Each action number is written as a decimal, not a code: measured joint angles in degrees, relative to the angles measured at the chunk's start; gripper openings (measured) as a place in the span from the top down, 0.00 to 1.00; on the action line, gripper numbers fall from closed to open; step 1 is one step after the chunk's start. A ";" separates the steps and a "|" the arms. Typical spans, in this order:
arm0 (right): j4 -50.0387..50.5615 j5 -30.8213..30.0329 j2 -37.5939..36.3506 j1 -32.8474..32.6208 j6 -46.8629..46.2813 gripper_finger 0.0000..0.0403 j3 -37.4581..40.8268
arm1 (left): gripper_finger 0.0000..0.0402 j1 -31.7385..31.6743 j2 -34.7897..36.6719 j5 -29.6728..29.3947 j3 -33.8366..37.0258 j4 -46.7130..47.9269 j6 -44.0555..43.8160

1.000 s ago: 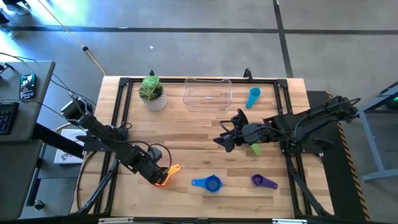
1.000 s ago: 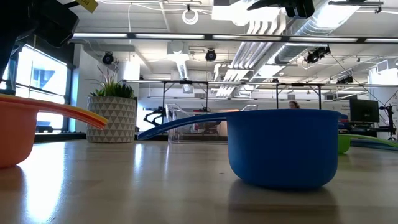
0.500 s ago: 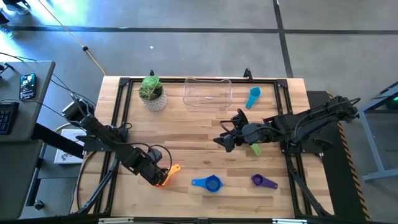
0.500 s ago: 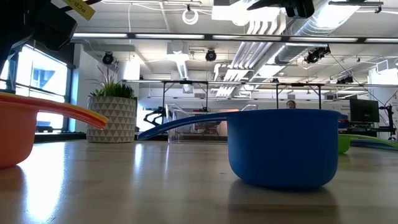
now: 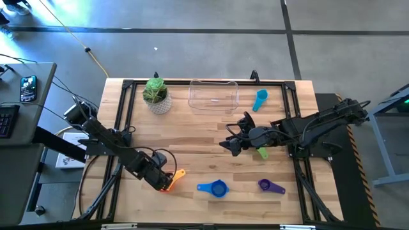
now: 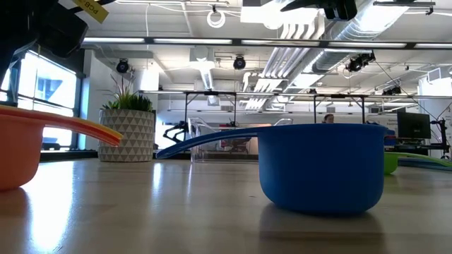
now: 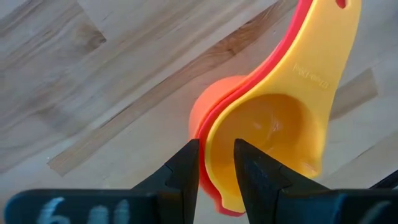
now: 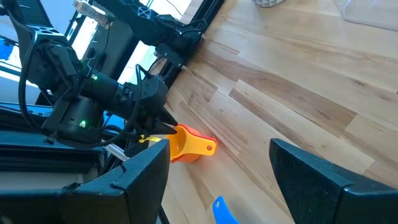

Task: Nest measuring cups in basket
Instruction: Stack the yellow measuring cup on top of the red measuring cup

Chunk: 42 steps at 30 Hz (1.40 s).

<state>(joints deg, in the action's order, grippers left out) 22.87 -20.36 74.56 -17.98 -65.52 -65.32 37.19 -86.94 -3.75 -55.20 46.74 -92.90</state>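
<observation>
A nested stack of measuring cups [image 5: 171,181], yellow inside red inside orange, sits near the table's front left. My left gripper [image 5: 166,184] is over it, part open. In the low view the stack [image 6: 15,152] shows at the left edge. A blue cup [image 5: 216,188], a purple cup [image 5: 270,186], a green cup [image 5: 262,153] and a light blue cup [image 5: 259,99] lie loose on the table. The clear basket [image 5: 213,96] stands at the far edge. My right gripper [image 5: 231,144] hangs open above the table's middle, touching nothing. My left gripper [image 7: 216,149] straddles the stacked walls of the nested cups at the rim [image 7: 208,134], on the side away from the handles. One finger [image 7: 252,171] is inside the yellow bowl and the other [image 7: 183,168] is outside the orange wall. The fingers point down. The stack's bottom [image 6: 10,185] seems to rest on the table.
A whitish pot with a green plant [image 5: 156,96] stands at the far left, beside the basket. The green cup lies partly under my right arm. Bare wood lies between the nested stack and the basket.
</observation>
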 joint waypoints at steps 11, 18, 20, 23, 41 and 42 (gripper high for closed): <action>-0.01 -0.02 0.00 -0.01 -0.01 0.34 0.00 | 0.90 0.11 -1.77 0.76 0.00 -0.28 0.69; 0.00 -0.02 0.00 -0.02 -0.02 0.34 0.00 | 0.99 0.11 -1.50 0.55 0.00 -0.40 2.05; 0.00 -0.03 0.00 0.00 0.00 0.34 0.00 | 0.99 0.11 -1.50 0.53 0.00 -0.39 2.08; 0.00 -0.04 0.00 0.00 0.00 0.34 0.00 | 0.99 0.11 -1.50 0.47 0.00 -0.38 2.64; 0.07 -0.04 0.00 0.00 0.22 0.34 0.00 | 1.00 -0.92 -1.50 -2.89 -4.00 0.70 6.33; 0.07 -0.04 0.00 -0.02 0.22 0.34 0.00 | 1.00 -0.92 -1.50 -2.89 -4.00 0.76 6.65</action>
<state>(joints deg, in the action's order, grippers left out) 22.94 -20.40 74.56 -18.00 -65.30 -65.32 36.27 -88.44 -6.63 -59.20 47.51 -86.26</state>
